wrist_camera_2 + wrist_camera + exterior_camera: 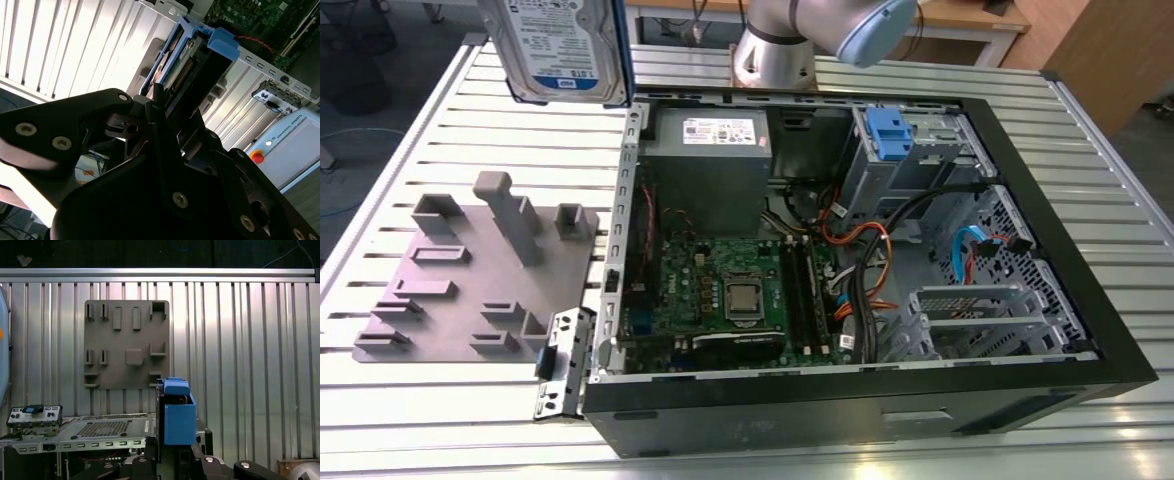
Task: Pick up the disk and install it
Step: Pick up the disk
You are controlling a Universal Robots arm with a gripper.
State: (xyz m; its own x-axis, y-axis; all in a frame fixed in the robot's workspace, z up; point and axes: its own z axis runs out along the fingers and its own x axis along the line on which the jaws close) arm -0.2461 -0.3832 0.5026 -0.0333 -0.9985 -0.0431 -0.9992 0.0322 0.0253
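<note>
Your gripper [172,112] is clamped on the disk [560,50], holding it upright in the air above the slatted table [400,130], just past the open computer case [854,420] on the exterior view's left. Your arm [774,55] rises behind the case. In the first wrist view the disk's blue caddy rail [178,417] juts out from the gripper, with the grey fixture plate [125,347] flat on the table
</note>
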